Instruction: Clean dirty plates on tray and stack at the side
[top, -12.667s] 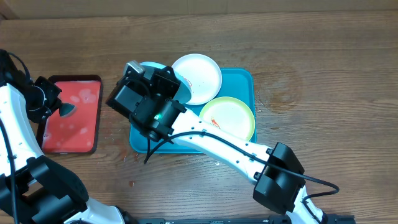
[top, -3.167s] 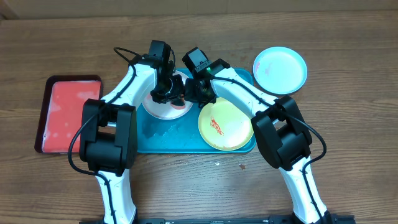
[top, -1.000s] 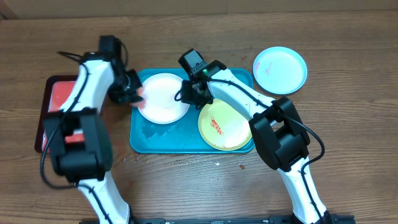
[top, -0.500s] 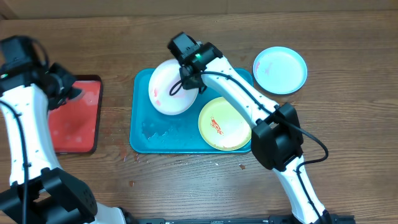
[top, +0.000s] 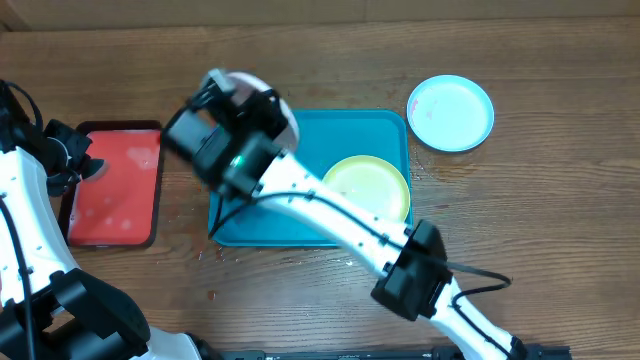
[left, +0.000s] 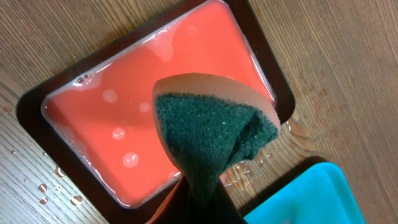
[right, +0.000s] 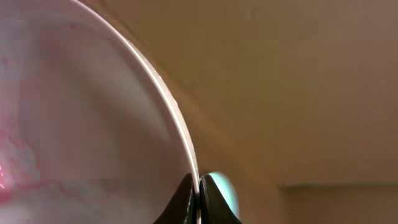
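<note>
Right now I'm reaching the right arm (top: 330, 205) from the near right corner of the bench diagonally over the tray (top: 385, 128), with its wrist lifted high above the tray's far left corner. The right gripper (right: 199, 198) is squeezing almost fully closed on the rim of the white plate (right: 74, 124), one finger on each face. I'm carrying that plate up off the tray. A pink smear is showing on its left side in the wrist view.

The yellow-green plate (top: 368, 187) is lying flat in the tray's right half. The pale blue plate (top: 450, 112) is sitting on the bare wood beyond the tray's far right corner, apart from it.

I'm bending the left arm (top: 25, 215) along the left edge of the bench. The left gripper (left: 202, 202) is clamping the sponge (left: 211, 137), green scouring face up and tan backing behind, over the red tray (left: 118, 118). A film of liquid with bubbles is lying in that tray, and droplets are dotting the wood around it.
</note>
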